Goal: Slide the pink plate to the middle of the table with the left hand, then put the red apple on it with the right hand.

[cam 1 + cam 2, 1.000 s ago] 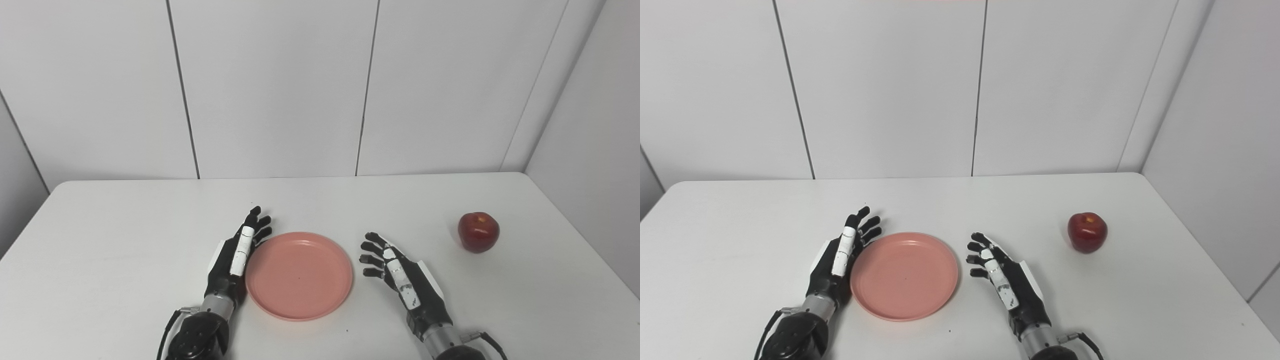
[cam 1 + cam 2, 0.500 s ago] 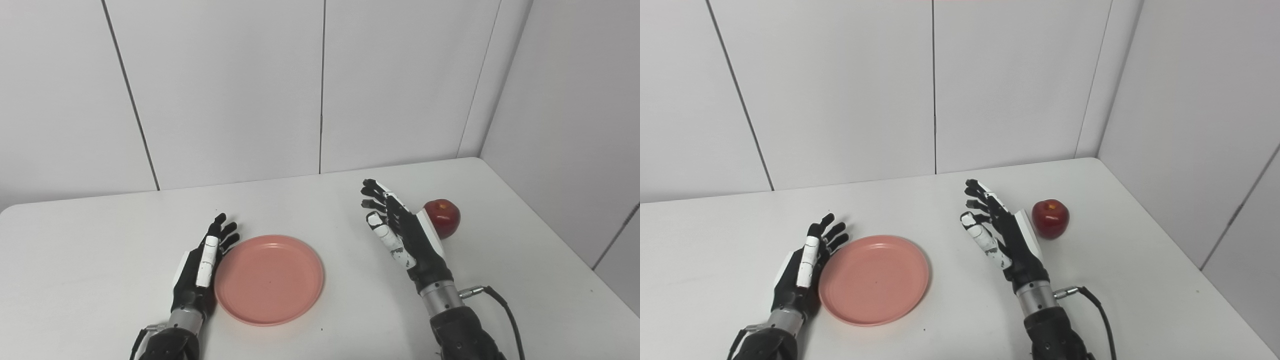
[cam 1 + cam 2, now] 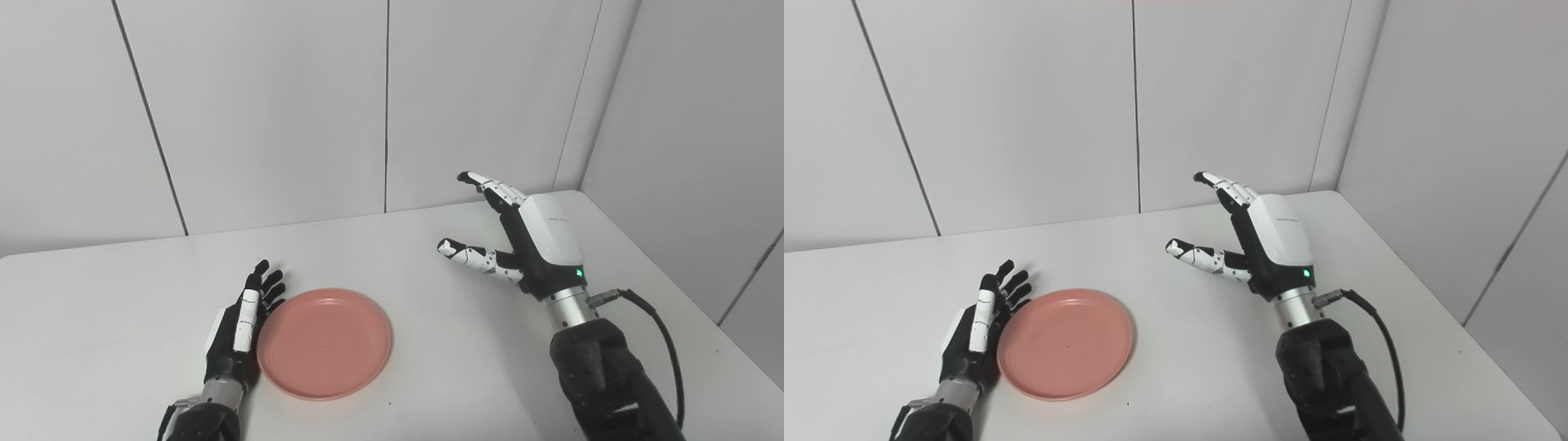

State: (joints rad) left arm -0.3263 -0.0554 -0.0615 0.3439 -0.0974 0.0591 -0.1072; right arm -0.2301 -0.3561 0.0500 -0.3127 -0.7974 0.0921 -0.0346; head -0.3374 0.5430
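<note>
Left eye view: the right hand (image 3: 539, 239) has risen, open and empty, and now hides the apple. The left hand (image 3: 239, 318) rests open against the pink plate (image 3: 324, 343).

Right eye view: same; the apple grasp comes next.

One pink plate (image 3: 324, 343) on the bench (image 3: 110, 294), and that's the only loose item countable here (the red apple isn't visible in either view). Two robot hands: left robot hand (image 3: 240, 324) and right robot hand (image 3: 527, 239), one each side. One bench, one black cable (image 3: 658, 334) off the right wrist, one green light (image 3: 578, 272) on the back of that hand.
</note>
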